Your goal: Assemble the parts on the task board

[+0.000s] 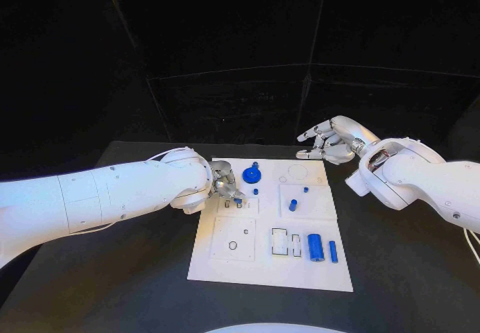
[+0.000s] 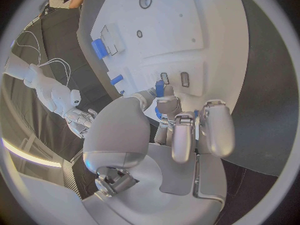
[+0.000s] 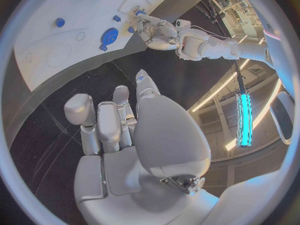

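- Parts lie spread across the task board (image 1: 225,267), the white plate at the centre of the black table (image 1: 400,277), each near a recess, which suggests they are staged for fitting.
- Left hand (image 1: 222,182) reaches over the board's 10 o'clock area and pinches a small blue peg (image 2: 159,88) between its fingertips (image 2: 167,104); the left wrist view shows the peg's tip just beside a pair of small slots (image 2: 175,79), so the hand appears to be lining it up for insertion.
- Right hand (image 1: 330,139) hovers off the board at its 1 o'clock corner, holding nothing, fingers loosely curled and apart; it seems parked clear so as not to crowd the working hand.
- Round blue knob (image 1: 251,175) sits near the board's 12 o'clock edge, just beside the left hand.
- Short blue pin (image 1: 293,205) lies near the board's centre, slightly toward 2 o'clock, apart from both hands.
- Blue cylinder (image 1: 316,247) and a thinner blue bar (image 1: 333,251) lie side by side at the board's 4 o'clock area, beside pale rectangular pieces (image 1: 287,243), untouched.
- Judging from the loose parts, the assembly is at an early stage, and the next move calls for a steady, upright push of the peg.
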